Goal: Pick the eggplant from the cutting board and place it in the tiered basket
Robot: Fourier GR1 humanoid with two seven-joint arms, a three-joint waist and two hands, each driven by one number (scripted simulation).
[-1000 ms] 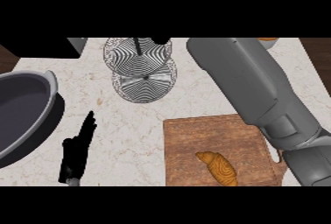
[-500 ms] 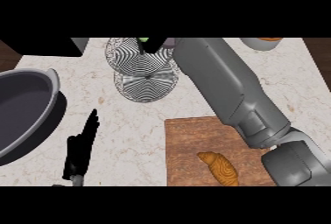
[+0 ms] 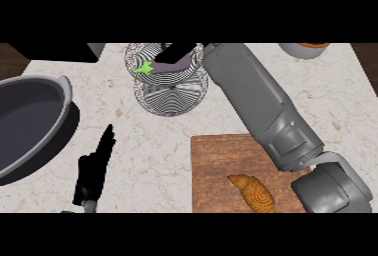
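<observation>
**A:** Over the tiered basket (image 3: 171, 85) at the counter's far edge, right hand (image 3: 177, 51) is holding the eggplant (image 3: 167, 65). Purple body, green stem end pointing left, sitting above the upper tier

**B:** Fingers closed on it?

**A:** Yes, black fingers wrapped round its top, most of the hand cut off by the frame edge. Can't tell if the eggplant touches the wire or hangs just over it

**B:** Change vs a second ago?

**A:** Forearm swung left and further out, now runs diagonally from lower right up to the basket. Eggplant wasn't readable before, only a green speck half a second back; now clearly over the basket

**B:** Board?

**A:** Cutting board (image 3: 221, 165) near right, partly under the arm. Only a croissant (image 3: 252, 192) on it, same spot as before

**B:** Left hand?

**A:** Left hand (image 3: 94, 170) low on the left of the counter (image 3: 140, 135), fingers straight, pointing away, holding nothing. Barely moved. Dark pot (image 3: 33, 125) at left edge, unchanged
</observation>
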